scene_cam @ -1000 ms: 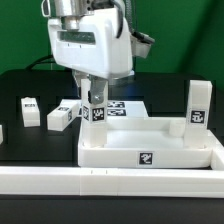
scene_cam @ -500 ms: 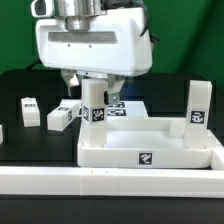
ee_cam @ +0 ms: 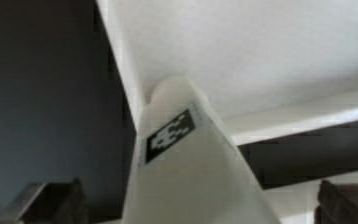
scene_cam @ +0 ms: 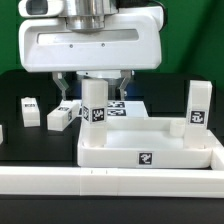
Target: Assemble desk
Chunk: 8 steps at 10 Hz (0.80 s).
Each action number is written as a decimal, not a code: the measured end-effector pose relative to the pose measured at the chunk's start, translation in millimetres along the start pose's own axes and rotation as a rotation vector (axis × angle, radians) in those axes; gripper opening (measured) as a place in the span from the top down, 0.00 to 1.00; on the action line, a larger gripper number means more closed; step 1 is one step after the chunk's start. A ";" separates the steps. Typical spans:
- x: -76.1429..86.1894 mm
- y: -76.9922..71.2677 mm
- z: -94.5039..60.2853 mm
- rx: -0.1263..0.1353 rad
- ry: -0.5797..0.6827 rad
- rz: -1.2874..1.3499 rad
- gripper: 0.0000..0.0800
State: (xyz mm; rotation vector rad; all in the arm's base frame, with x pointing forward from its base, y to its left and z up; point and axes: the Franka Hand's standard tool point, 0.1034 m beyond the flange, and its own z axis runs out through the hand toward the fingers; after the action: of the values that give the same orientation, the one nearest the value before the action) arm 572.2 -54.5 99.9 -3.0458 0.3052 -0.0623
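Note:
The desk's white slab (scene_cam: 112, 154) lies on the black table, its raised rim carrying a tag. One square white leg (scene_cam: 95, 106) stands upright in the slab's corner on the exterior view's left. My gripper (scene_cam: 94, 92) straddles the top of this leg, open, with a gap between each finger and the post. In the wrist view the same leg (ee_cam: 185, 150) rises between the dark fingertips (ee_cam: 55, 203), which stand apart from it, over the slab (ee_cam: 247, 60). A second leg (scene_cam: 198, 105) stands upright in the corner on the exterior view's right.
Two loose legs (scene_cam: 29, 110) (scene_cam: 62, 116) lie on the table at the exterior view's left. The marker board (scene_cam: 127, 107) lies behind the slab. A long white rail (scene_cam: 110, 182) runs along the front edge.
The jaws have opened and let go of the upright leg, which stays standing in its corner. The gripper body has grown larger in the exterior view.

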 end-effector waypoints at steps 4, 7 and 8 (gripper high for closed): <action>0.9 0.4 -0.4 -0.031 -0.008 -0.396 0.19; 1.2 0.7 -0.3 -0.037 -0.008 -0.460 0.35; 1.2 0.6 -0.2 -0.037 -0.008 -0.459 0.52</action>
State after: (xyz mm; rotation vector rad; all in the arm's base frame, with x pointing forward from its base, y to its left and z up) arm 573.3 -55.3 100.1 -3.0821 -0.4013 -0.0716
